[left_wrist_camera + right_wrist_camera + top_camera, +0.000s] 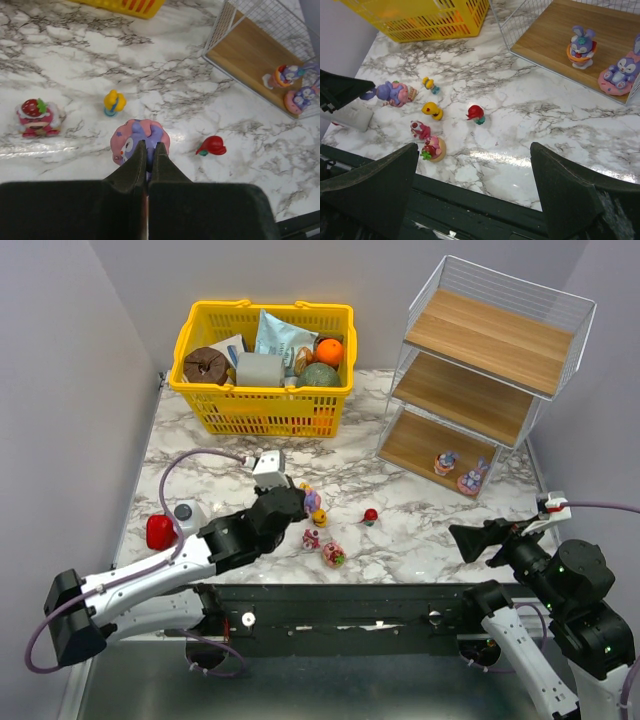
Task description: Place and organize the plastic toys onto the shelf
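- The left gripper [148, 150] has its jaws pressed nearly together on a pink and purple toy [136, 136], pinching it from the side. The toy is clear of the marble table [420, 520].
- The right gripper [474, 150] hangs over the table's near right edge with its jaws spread wide, holding nothing.
- The shelf [490, 340] stands at the far right. Its two upper boards are bare; the bottom board carries two purple bunny toys [581, 47] side by side.
- A small red toy [476, 112] lies on the table between the held toy and the shelf.
- A small yellow and teal toy [430, 84] sits just beside the held toy.
- Near the front edge cluster a yellow toy [432, 110], a pink toy [420, 130] and a pink toy with a strawberry [434, 148].
- A full yellow basket [262, 410] stands at the back, left of the shelf.
- A red object [158, 531] and a white bottle [186, 515] stand close together at the left edge.
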### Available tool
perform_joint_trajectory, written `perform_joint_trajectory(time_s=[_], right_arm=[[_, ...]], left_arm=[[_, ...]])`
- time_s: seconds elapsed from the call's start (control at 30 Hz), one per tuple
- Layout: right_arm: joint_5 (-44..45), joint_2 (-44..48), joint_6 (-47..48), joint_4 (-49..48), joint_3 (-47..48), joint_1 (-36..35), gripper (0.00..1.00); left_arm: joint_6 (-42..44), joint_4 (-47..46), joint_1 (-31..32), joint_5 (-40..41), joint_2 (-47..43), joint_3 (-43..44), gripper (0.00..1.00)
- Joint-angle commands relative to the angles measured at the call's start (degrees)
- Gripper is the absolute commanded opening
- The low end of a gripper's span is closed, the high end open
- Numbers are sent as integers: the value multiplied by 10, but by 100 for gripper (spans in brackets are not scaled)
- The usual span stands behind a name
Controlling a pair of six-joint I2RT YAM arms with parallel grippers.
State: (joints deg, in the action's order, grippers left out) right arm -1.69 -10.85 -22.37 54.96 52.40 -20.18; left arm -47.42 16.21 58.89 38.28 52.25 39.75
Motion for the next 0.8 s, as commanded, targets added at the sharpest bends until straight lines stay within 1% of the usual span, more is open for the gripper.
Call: perform_joint_trajectory(time_s=[0.0,0.03,0.17,0.2,0.23,0.27,0.3,0.33,0.37,0.4,0.47,0.5,0.6,0.77], right_arm=[[14,10,2,6,12,0,100],[28,10,0,7,11,0,99],[33,10,-5,9,10,-1,99],[34,11,-6,9,11,0,99],[34,10,-6,11,12,0,99],[33,10,-7,11,13,0,99],[33,11,-7,13,14,-1,99],[32,12,-7,15,15,0,99],[33,13,-7,16,15,0,99],[33,14,-7,17,16,0,99],[34,15,-8,20,17,0,99],[35,16,-8,21,19,0,99],[33,16,-9,27,26,0,99],[30,15,-7,37,37,0,99]], left_arm=[[-21,-82,5,-8,89,56,0],[-41,-90,5,-7,106,65,0],[-95,-143,7,14,194,114,0],[-108,-141,7,17,230,145,0],[-122,-139,7,27,248,162,0],[-147,-127,7,29,267,182,0],[-168,-105,7,29,309,233,0],[-178,-83,6,35,329,261,0],[-188,-42,7,36,351,289,0],[-229,-15,7,36,395,344,0],[-254,38,7,37,436,392,0],[-283,56,7,36,475,434,0],[-325,97,7,44,537,481,0],[-398,115,5,49,611,553,0]])
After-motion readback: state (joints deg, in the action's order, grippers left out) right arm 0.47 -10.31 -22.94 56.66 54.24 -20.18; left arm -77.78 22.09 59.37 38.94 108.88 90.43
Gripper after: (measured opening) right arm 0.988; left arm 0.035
